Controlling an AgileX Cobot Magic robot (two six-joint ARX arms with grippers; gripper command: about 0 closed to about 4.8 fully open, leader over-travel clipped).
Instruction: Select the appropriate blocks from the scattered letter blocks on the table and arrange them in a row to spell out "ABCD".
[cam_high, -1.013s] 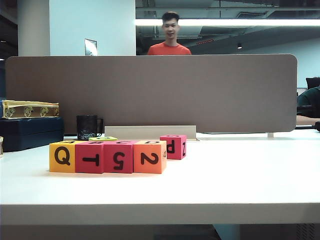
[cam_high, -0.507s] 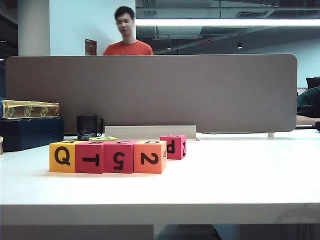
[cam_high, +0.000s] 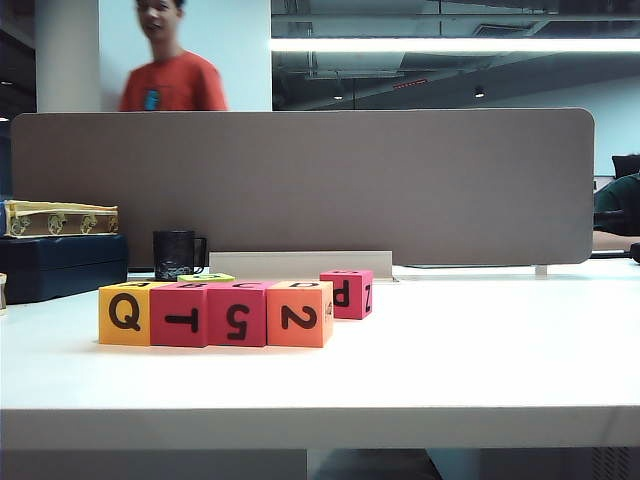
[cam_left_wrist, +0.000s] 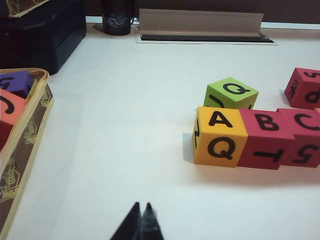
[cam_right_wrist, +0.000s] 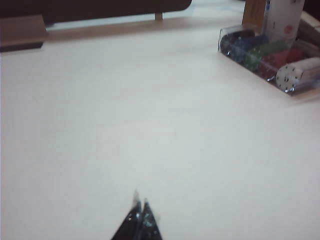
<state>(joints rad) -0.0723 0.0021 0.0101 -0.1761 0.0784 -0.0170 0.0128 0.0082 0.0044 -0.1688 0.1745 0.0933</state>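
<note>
Four appropriate blocks (cam_high: 215, 313) are sitting touching near the table's (cam_high: 480, 360) left front edge; you're parking left gripper (cam_left_wrist: 141, 220) and right gripper (cam_right_wrist: 140, 216) closed, empty, so any sweep risks scattering them.

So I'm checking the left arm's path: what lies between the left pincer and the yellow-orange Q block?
Only bare white table. In the left wrist view, the shut left pincer sits apart from the yellow-orange Q block, with nothing between them.

The white table (cam_high: 480, 370) carries four cubes touching in a row: yellow-orange Q cube (cam_high: 125, 313), pink-red T cube (cam_high: 180, 316), pink-red 5 cube (cam_high: 237, 316), orange 2 cube (cam_high: 299, 315). Lime green cube (cam_left_wrist: 230, 93) sits just behind at 12 o'clock, pink-red P cube (cam_high: 346, 294) at 2 o'clock, black mug (cam_high: 176, 254) farther back
</note>
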